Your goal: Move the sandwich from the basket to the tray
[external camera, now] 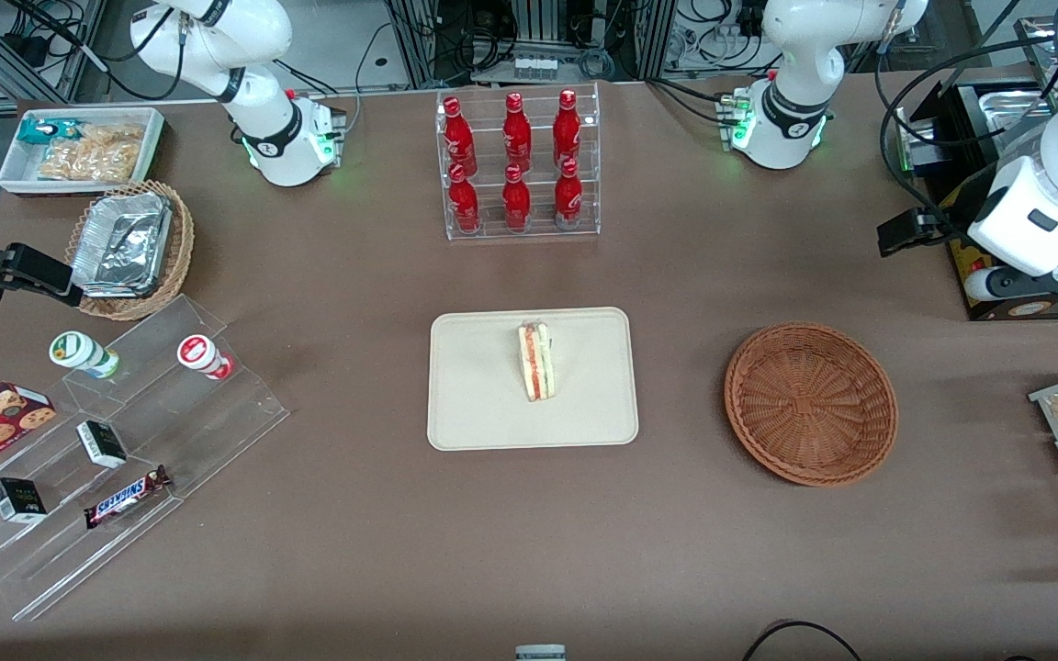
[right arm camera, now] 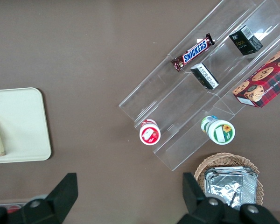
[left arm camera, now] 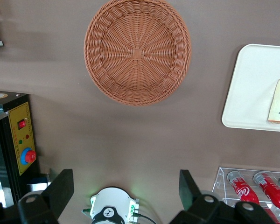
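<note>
Front view, task check: we find the small triangular white-bread sandwich (external camera: 536, 360) with red and pale filling lying on the flat cream-beige rectangular tray (external camera: 474, 404), near the tray's middle, a little toward its edge nearest the basket. The wide reddish-brown woven wicker basket (external camera: 810, 402) sits well apart from the tray, toward the working arm's end of the brown table (external camera: 529, 551), and holds nothing. We judge the transfer not yet done, since the sandwich still rests flat on the tray.

The left arm's gripper (left arm camera: 126, 189) hangs high above the table near the working arm's end, clear of both tray and basket. In the left wrist view its two black fingers (left arm camera: 60, 189) stand spread wide with nothing between them, consistent with a grasp yet to come.
</note>
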